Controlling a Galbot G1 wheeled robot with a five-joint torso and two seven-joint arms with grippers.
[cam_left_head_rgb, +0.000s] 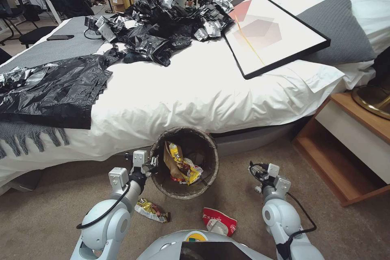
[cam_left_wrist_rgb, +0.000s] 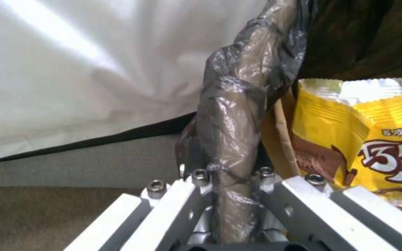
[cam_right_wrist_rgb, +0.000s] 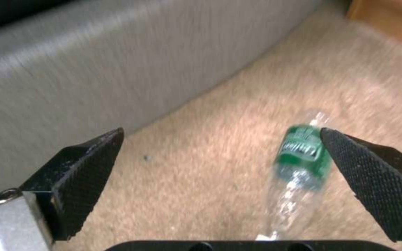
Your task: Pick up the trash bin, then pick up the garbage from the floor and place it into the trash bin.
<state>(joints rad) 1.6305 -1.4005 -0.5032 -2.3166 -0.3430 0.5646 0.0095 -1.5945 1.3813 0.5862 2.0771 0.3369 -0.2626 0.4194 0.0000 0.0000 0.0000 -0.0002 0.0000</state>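
Lined bin (cam_left_head_rgb: pixel 185 162), litter (cam_left_head_rgb: pixel 219 221) on carpet (cam_left_head_rgb: pixel 345 227)

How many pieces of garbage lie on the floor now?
3. A brown-gold wrapper lies beside the left arm. A red-and-white carton lies near the robot's base. A clear bottle with a green label lies under the open right pincer. More may be hidden.

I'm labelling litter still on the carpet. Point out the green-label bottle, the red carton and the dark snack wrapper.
green-label bottle (cam_right_wrist_rgb: pixel 301 153): right wrist view, on its green label.
red carton (cam_left_head_rgb: pixel 219 220): head view, on its red face.
dark snack wrapper (cam_left_head_rgb: pixel 151 210): head view, on its middle.
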